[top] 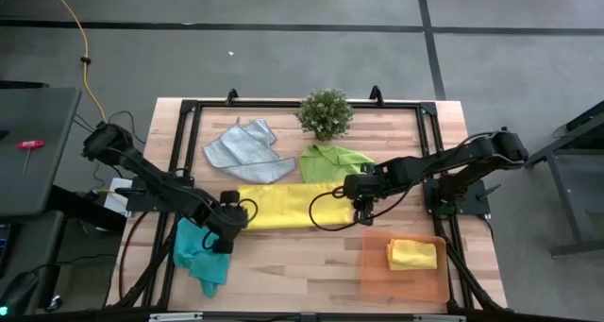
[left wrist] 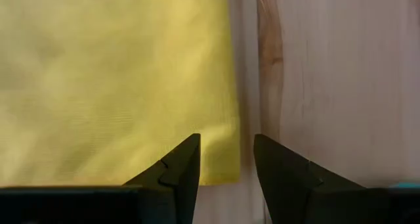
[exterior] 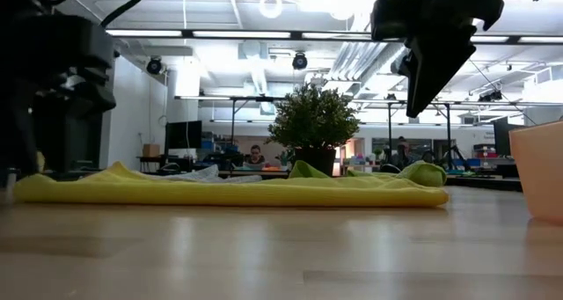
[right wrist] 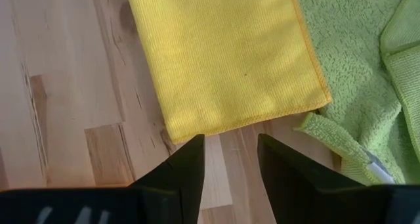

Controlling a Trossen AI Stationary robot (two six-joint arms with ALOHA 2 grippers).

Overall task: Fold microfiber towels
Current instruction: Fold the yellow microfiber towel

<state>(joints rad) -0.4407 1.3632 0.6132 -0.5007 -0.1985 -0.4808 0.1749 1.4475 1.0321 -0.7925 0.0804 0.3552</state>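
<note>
A yellow towel [top: 283, 207], folded into a long strip, lies flat across the middle of the table [exterior: 229, 192]. My left gripper [left wrist: 226, 145] stands open over the strip's near left corner [left wrist: 216, 165], at the towel's left end [top: 231, 223]. My right gripper [right wrist: 231, 145] hangs open above the strip's right end [right wrist: 223, 60], clear of it in the low view [exterior: 418, 98]. A lime green towel [right wrist: 354, 73] lies crumpled against the strip's far right corner. A grey towel [top: 247, 152] lies spread at the far left and a teal one [top: 200, 251] bunched at the near left.
A small potted plant [top: 326, 112] stands at the far middle of the table. An orange tray [top: 401, 275] at the near right holds a folded yellow towel [top: 412, 254]. Bare wood lies between the strip and the near edge.
</note>
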